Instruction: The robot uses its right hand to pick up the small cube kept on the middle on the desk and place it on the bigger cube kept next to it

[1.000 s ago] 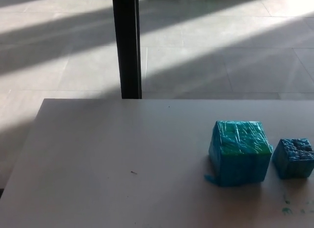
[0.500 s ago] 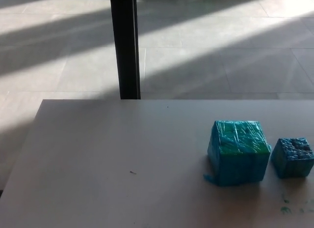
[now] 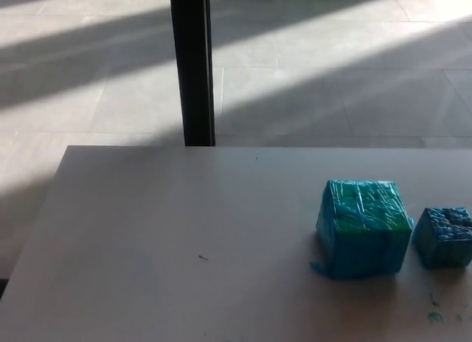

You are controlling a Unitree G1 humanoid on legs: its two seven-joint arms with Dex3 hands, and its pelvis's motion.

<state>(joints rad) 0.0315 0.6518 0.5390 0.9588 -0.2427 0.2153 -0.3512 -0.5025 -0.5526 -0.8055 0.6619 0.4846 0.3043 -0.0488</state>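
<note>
A small blue cube (image 3: 444,237) with a rough top sits on the white desk (image 3: 184,239) near the picture's right edge. Just to its left, a narrow gap apart, stands the bigger cube (image 3: 363,227), wrapped in shiny blue and green film, with a loose flap of tape at its lower left corner. Neither of my hands nor any arm shows in the head view.
A black vertical post (image 3: 193,65) rises behind the desk's far edge. Beyond it lies a tiled floor with bands of sunlight. Small green specks (image 3: 435,317) mark the desk in front of the small cube.
The whole picture has shifted slightly, so the camera moved. The two cubes keep their places on the desk.
</note>
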